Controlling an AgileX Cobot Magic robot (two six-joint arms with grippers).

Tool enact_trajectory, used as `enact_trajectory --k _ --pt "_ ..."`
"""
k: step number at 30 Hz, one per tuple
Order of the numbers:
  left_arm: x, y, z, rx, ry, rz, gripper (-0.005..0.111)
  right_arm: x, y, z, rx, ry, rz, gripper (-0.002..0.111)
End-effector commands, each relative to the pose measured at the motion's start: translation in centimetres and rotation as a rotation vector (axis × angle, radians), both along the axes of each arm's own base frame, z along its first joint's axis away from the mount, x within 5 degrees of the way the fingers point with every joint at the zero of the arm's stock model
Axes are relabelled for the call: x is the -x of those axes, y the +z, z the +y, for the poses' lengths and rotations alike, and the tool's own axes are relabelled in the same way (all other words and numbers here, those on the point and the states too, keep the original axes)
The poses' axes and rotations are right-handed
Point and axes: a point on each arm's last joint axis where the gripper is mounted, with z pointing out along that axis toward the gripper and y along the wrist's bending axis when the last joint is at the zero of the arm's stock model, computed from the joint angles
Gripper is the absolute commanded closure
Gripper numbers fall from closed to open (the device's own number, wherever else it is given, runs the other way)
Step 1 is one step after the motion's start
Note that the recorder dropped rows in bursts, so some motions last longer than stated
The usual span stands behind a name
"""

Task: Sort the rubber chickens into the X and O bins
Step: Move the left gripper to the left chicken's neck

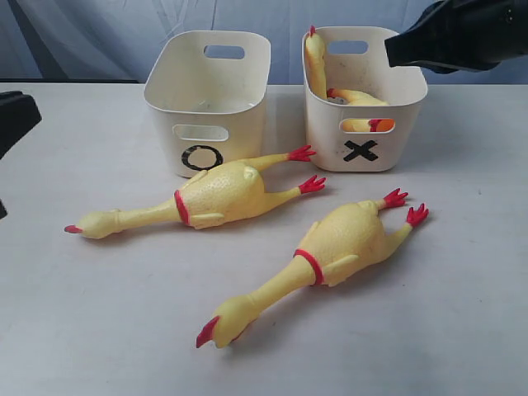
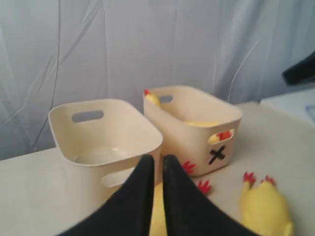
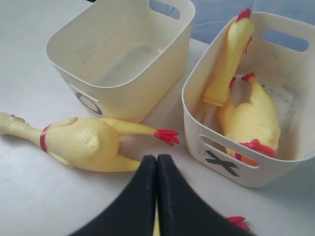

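Observation:
Two rubber chickens lie on the white table: one in front of the O bin, its feet toward the X bin, and another nearer the front. The O bin holds nothing. In the X bin a short chicken ending in a white tube leans head-up against the wall beside a full one lying down. My left gripper is shut and empty, low before the O bin. My right gripper hovers shut and empty above the bins' front.
Pale curtain hangs behind the table. My right arm reaches in over the X bin's back right corner. My left arm sits at the table's left edge. Bare tabletop lies at front left and far right.

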Motion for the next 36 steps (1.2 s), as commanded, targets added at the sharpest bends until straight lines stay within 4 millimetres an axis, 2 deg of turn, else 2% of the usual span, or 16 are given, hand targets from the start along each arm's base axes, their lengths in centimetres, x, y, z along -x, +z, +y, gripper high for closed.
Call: enact_trajectory --k 1,2,4,5,6,8,11,17,22,27,31,36 --pt "-2.6 0.3 0.5 -0.232 0.015 0.021 0.080 0.5 0.7 -0.2 -0.038 -0.017 -0.020 0.108" --pt "-3.6 0.4 0.6 -0.358 -0.008 -0.006 0.067 0.6 0.9 -0.1 -0.067 -0.024 -0.023 0.108" --pt "-4.5 0.6 0.6 -0.433 -0.029 -0.033 0.056 0.6 1.1 0.0 -0.099 -0.028 -0.016 0.108" --pt "-5.4 0.5 0.6 -0.503 -0.045 -0.058 0.050 0.7 1.2 0.1 -0.125 -0.032 -0.008 0.108" --pt "-6.6 0.1 0.7 -0.557 -0.066 -0.059 0.048 0.7 1.3 0.2 -0.144 -0.034 -0.004 0.108" --pt "-8.3 -1.3 0.6 -0.608 -0.113 -0.021 0.049 0.7 1.3 0.2 -0.149 -0.035 -0.004 0.108" --pt "-10.8 -4.9 0.6 -0.698 -0.220 0.059 0.049 0.9 1.3 0.2 -0.147 -0.026 0.006 0.108" --pt "-12.9 -8.6 -0.3 -0.722 -0.388 0.111 0.049 0.9 1.3 0.3 -0.163 -0.028 0.010 0.108" --pt "-14.0 -10.2 -2.1 -0.807 -0.467 0.097 0.049 0.9 1.4 0.4 -0.184 -0.029 0.018 0.108" --pt "-15.6 -11.7 -2.2 -0.891 -0.421 0.144 0.049 1.5 1.9 0.3 -0.188 -0.019 0.009 0.108" --pt "-16.3 -12.2 -2.7 -0.803 -0.420 0.173 0.049 2.2 2.8 0.0 -0.197 -0.019 -0.025 0.108" --pt "-16.4 -13.4 -2.9 -0.805 -0.458 0.201 0.049 3.0 3.7 -0.2 -0.213 -0.022 -0.065 0.108"
